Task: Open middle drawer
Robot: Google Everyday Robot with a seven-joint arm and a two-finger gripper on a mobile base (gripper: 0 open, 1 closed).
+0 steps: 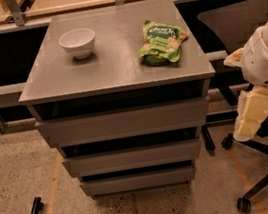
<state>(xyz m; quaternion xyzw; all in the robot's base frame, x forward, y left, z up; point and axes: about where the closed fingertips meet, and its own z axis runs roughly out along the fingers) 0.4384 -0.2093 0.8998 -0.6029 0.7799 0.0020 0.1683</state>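
Jaw state: open. Gripper hangs at right edge, beside cabinet, apart from all fronts. Middle drawer looks shut, btwn top drawer & bottom drawer. On top: white bowl left, green snack bag right.

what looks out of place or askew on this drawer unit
Nothing stands out: the bowl sits upright, the green snack bag lies flat, the middle drawer front is level. The end effector hangs right of the cabinet, touching nothing.
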